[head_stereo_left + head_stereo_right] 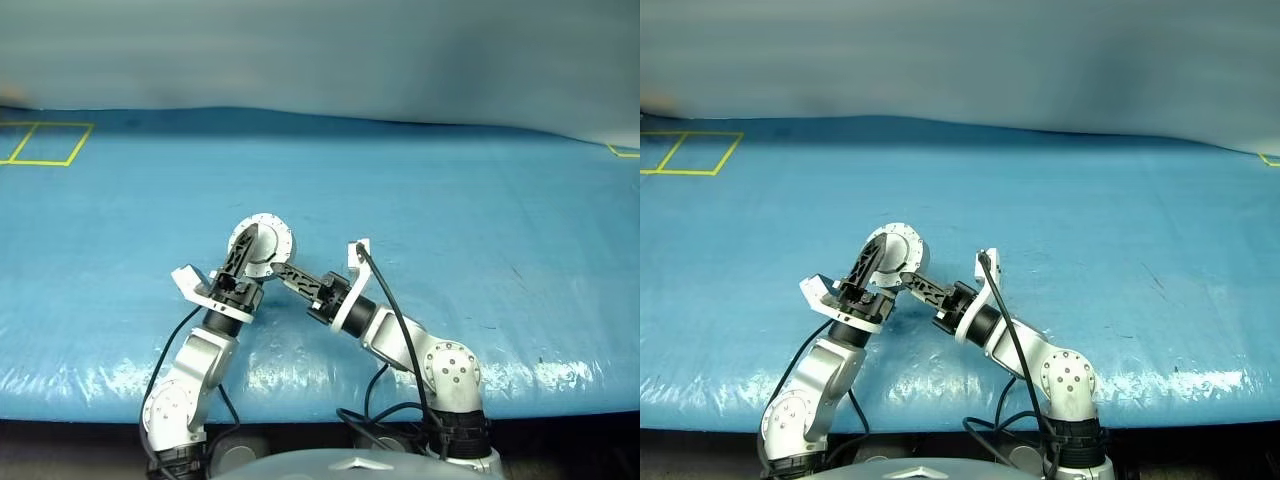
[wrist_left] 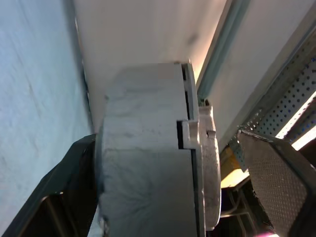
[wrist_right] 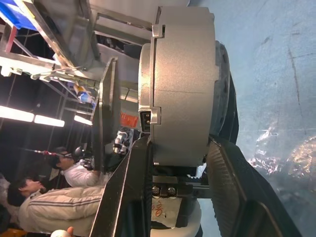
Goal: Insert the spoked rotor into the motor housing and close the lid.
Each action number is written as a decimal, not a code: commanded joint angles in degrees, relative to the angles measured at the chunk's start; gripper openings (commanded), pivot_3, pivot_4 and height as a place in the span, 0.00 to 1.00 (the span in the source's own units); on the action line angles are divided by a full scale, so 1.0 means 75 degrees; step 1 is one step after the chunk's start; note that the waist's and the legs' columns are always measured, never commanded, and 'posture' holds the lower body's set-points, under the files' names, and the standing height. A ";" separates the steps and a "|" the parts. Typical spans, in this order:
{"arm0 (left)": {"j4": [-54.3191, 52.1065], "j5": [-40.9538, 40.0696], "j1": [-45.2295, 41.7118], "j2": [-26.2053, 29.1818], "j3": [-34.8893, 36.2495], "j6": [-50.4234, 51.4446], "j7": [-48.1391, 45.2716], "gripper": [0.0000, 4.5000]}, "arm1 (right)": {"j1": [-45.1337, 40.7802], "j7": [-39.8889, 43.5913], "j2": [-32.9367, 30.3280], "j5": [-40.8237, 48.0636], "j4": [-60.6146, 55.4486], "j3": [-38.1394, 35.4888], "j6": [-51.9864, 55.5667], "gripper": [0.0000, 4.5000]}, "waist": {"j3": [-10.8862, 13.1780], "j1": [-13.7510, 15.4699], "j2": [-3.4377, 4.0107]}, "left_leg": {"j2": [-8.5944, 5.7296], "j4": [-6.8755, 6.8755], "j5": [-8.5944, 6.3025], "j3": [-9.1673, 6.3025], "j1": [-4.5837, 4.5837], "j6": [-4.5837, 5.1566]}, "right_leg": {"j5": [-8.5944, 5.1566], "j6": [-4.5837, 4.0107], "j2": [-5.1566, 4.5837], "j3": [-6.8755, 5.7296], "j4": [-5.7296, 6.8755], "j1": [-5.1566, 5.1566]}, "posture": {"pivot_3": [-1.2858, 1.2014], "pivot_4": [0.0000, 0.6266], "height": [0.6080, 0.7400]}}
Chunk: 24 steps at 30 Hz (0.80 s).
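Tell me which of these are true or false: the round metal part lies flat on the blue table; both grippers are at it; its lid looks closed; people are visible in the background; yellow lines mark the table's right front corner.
1. The motor housing lies flat on the blue table. False: it is held up above it.
2. Both the left gripper and the right gripper are at it. True.
3. The lid sits closed against the housing. True.
4. People show in the right wrist view. True.
5. Yellow lines mark the right front corner. False: they lie far left.

lab/workshop | metal racking [image 3: 64, 44] | strip lights [image 3: 29, 117] | blue-covered table [image 1: 450, 220]
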 commanded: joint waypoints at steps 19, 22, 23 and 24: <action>0.1694 0.0945 -0.1978 0.0517 0.0906 -0.0541 0.1241 0.53 | 0.0519 0.0367 -0.2337 -0.3913 -0.1706 0.1471 -0.1324 1.00 | -0.0001 0.0125 -0.0003 | -0.0004 0.0014 0.0010 -0.0009 0.0012 -0.0002 | -0.0022 0.0023 0.0008 -0.0001 0.0030 0.0003 | 0.52 0.24 1.00; 0.2812 0.1634 -0.2960 0.0716 0.1182 -0.0783 0.1345 0.53 | 0.0586 0.0398 -0.2998 -0.5609 -0.1790 0.2129 -0.1866 1.00 | -0.0001 0.0179 -0.0007 | -0.0008 0.0016 0.0017 -0.0011 0.0008 -0.0011 | -0.0023 0.0039 0.0010 0.0000 0.0028 0.0001 | 0.52 0.24 1.00; 0.3247 0.1940 -0.3328 0.0775 0.1278 -0.0932 0.1428 0.53 | 0.0628 0.0427 -0.3167 -0.6011 -0.1782 0.2297 -0.1963 1.00 | -0.0001 0.0187 -0.0009 | -0.0008 0.0016 0.0018 -0.0011 0.0006 -0.0013 | -0.0022 0.0042 0.0010 0.0001 0.0025 0.0001 | 0.52 0.24 1.00; 0.3677 0.2192 -0.3681 0.0831 0.1371 -0.1066 0.1432 0.53 | 0.0688 0.0458 -0.3241 -0.6289 -0.1758 0.2387 -0.2045 1.00 | -0.0001 0.0208 -0.0010 | -0.0009 0.0015 0.0019 -0.0011 0.0005 -0.0013 | -0.0021 0.0043 0.0010 0.0000 0.0025 0.0001 | 0.52 0.24 1.00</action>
